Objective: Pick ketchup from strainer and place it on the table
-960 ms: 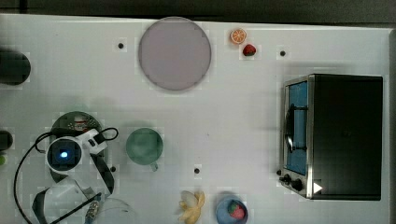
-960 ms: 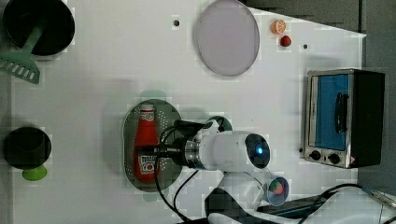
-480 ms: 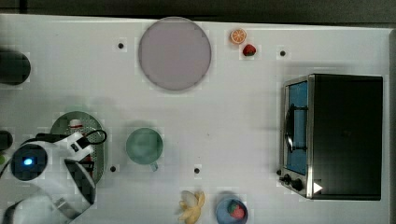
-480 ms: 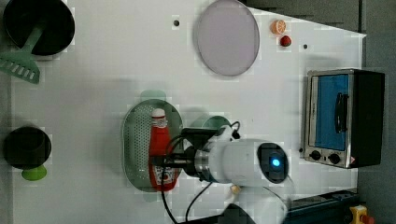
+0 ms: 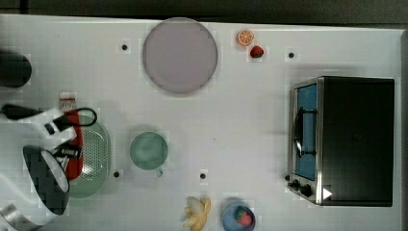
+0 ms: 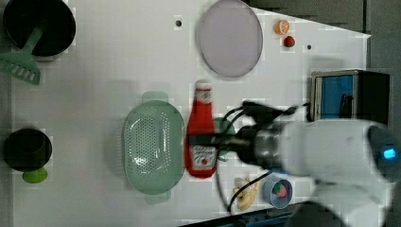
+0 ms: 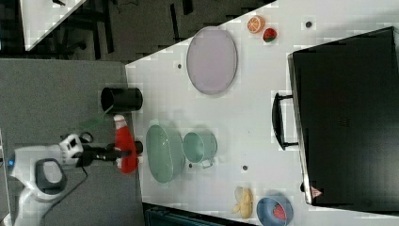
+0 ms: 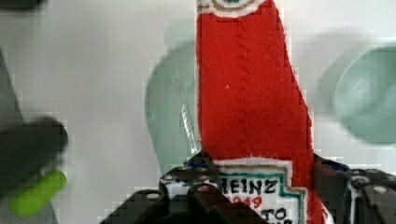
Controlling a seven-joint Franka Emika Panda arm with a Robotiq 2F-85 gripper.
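Lighting was bright and even, washing the white table (image 5: 240, 120) nearly featureless; soft shadows pooled beside the plate (image 5: 179, 55) and oven (image 5: 353, 139); blocky compression artefacts speckled every view; the wrist view's ketchup (image 8: 252, 107) looked soft-edged, its background blurred.

Ketchup (image 8: 252, 93) in end effector (image 8: 261, 186)

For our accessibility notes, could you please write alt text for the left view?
The gripper holds the ketchup lifted beside the empty strainer, cap toward the plate. A white table carries a toaster oven, a banana and a small bowl.
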